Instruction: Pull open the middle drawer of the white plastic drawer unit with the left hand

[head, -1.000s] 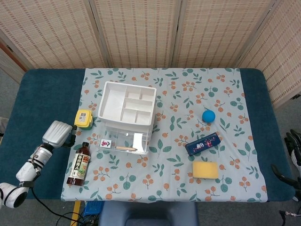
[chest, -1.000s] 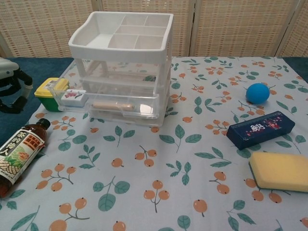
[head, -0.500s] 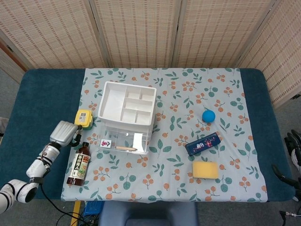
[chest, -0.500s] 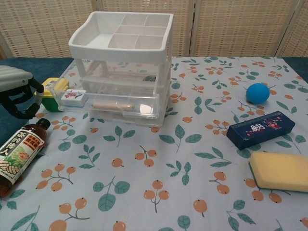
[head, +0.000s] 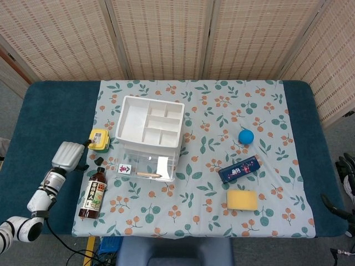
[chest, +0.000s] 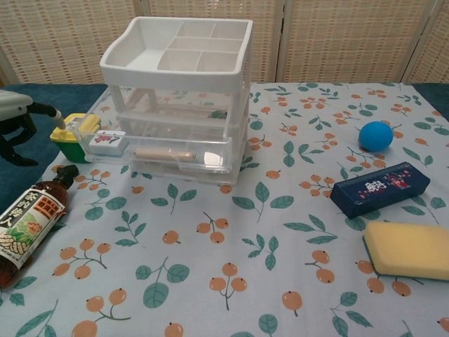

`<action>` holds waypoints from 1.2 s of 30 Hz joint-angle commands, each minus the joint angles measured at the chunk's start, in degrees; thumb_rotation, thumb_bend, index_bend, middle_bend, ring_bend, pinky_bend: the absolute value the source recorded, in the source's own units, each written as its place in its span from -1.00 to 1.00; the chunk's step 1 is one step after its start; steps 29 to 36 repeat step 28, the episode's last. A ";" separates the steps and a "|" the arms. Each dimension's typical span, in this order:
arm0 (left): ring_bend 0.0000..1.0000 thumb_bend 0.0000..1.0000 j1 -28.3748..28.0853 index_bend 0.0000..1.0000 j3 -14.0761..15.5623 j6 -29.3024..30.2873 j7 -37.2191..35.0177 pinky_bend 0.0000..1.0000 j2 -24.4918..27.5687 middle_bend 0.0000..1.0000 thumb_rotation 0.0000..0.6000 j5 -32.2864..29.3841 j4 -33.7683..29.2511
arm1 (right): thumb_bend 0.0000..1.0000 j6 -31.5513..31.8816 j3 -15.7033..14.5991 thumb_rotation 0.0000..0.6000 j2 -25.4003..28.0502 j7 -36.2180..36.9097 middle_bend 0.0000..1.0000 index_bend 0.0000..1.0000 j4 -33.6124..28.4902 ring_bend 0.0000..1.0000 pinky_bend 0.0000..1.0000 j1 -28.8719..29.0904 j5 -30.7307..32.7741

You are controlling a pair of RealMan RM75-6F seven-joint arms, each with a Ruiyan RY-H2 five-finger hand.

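The white plastic drawer unit (head: 150, 133) (chest: 179, 91) stands left of the table's middle, with a divided tray on top. One clear drawer (chest: 158, 151) low in the unit sticks out toward me; it holds a mahjong tile (chest: 106, 142) and a wooden stick (chest: 165, 154). My left hand (head: 66, 154) (chest: 17, 116) hovers left of the unit with its dark fingers spread and nothing in them. One finger reaches toward the yellow-green box (chest: 70, 133). The hand does not touch the unit. Dark fingers of my right hand (head: 346, 166) show past the table's right edge, apart and holding nothing.
A brown bottle (head: 93, 192) (chest: 28, 221) lies in front of the left hand. To the right of the unit are a blue ball (head: 246, 136), a dark blue box (head: 239, 169) and a yellow sponge (head: 242, 200). A floral cloth (head: 194, 221) covers the table.
The left hand moved toward the unit, then drew back to the left. Its fingers went from curled to spread. The drawer unit has not moved.
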 commanded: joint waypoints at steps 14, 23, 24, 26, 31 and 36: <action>0.02 -0.65 14.20 -0.61 -2.74 21.14 3.91 0.41 11.74 -0.01 1.00 -6.36 -21.05 | -0.42 -6.45 -1.88 1.00 1.42 -0.63 -0.99 -1.00 -1.22 -1.00 -1.00 2.31 -0.37; -0.09 -0.65 20.82 -0.61 0.78 31.95 5.24 0.24 11.35 -0.09 1.00 1.65 -23.92 | -0.40 -8.71 -2.86 1.00 0.64 -0.19 -0.96 -1.00 -0.82 -1.00 -1.00 3.78 -1.99; -0.09 -0.65 21.41 -0.61 1.22 32.65 5.72 0.24 11.38 -0.09 1.00 2.26 -24.30 | -0.40 -8.63 -2.90 1.00 0.48 -0.12 -0.96 -1.00 -0.67 -1.00 -1.00 3.83 -2.21; -0.09 -0.65 22.78 -0.62 2.20 34.13 7.01 0.22 11.38 -0.09 1.00 3.33 -25.23 | -0.40 -8.36 -3.04 1.00 0.12 -0.02 -0.96 -1.00 -0.30 -1.00 -1.00 3.93 -2.80; -0.09 -0.65 23.95 -0.62 2.82 35.42 8.00 0.20 11.18 -0.09 1.00 3.94 -25.94 | -0.39 -8.21 -3.03 1.00 -0.29 0.01 -0.96 -1.00 0.04 -1.00 -1.00 4.08 -3.10; -0.09 -0.65 23.95 -0.62 2.82 35.42 8.00 0.20 11.18 -0.09 1.00 3.94 -25.94 | -0.39 -8.21 -3.03 1.00 -0.29 0.01 -0.96 -1.00 0.04 -1.00 -1.00 4.08 -3.10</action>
